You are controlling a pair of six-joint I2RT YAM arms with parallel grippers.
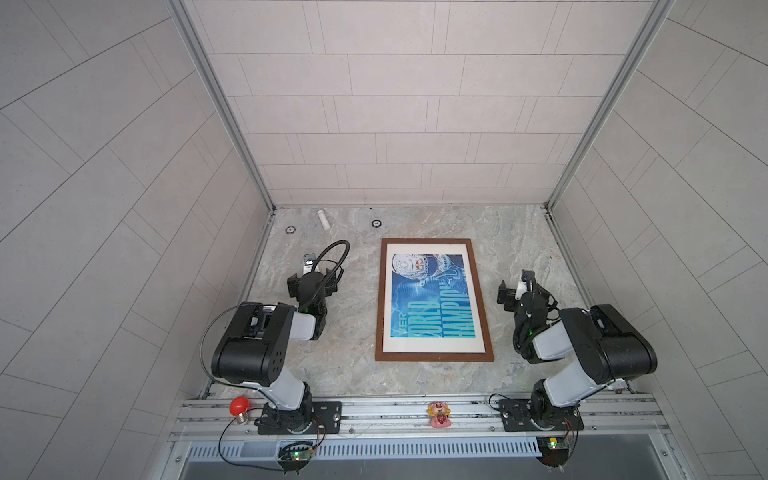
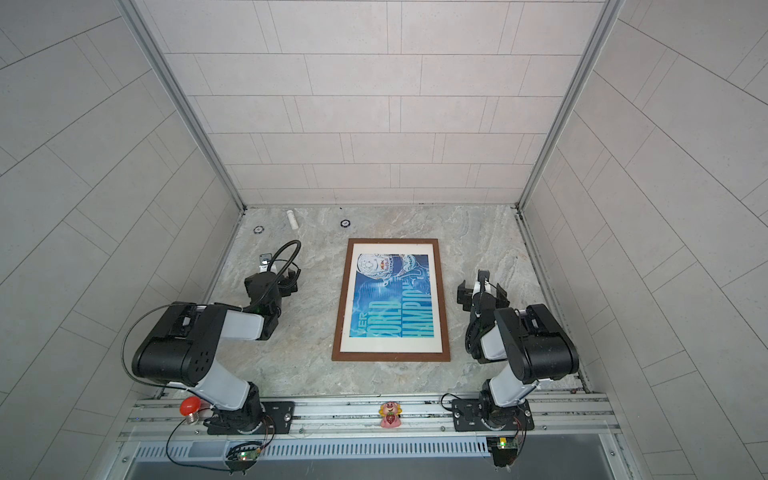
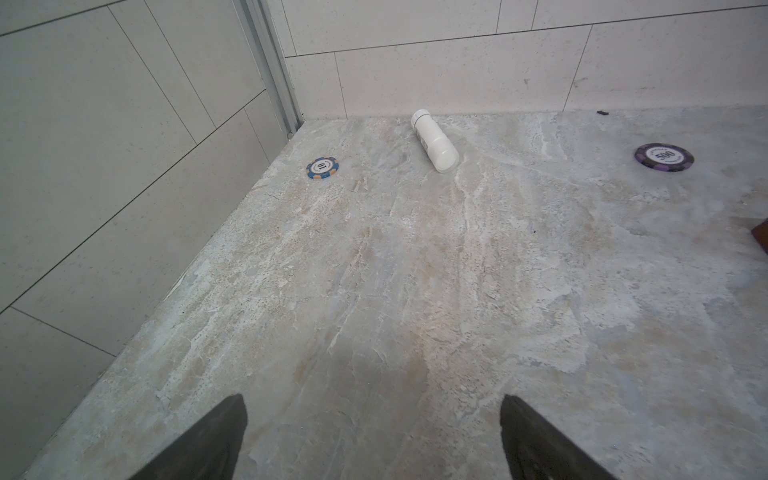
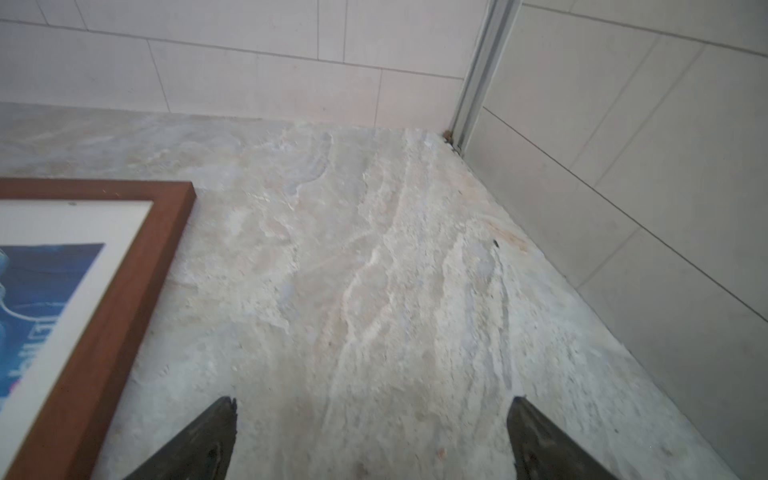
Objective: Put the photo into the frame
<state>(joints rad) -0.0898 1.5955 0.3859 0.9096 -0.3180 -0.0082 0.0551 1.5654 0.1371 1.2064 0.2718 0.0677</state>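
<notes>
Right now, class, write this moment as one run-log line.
photo: inside frame, flat on table | left gripper: open, empty | right gripper: open, empty

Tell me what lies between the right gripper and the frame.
Nothing: only bare marble tabletop separates the open right gripper from the nearest rail of the frame. The right wrist view shows it best; both top views agree.
</notes>
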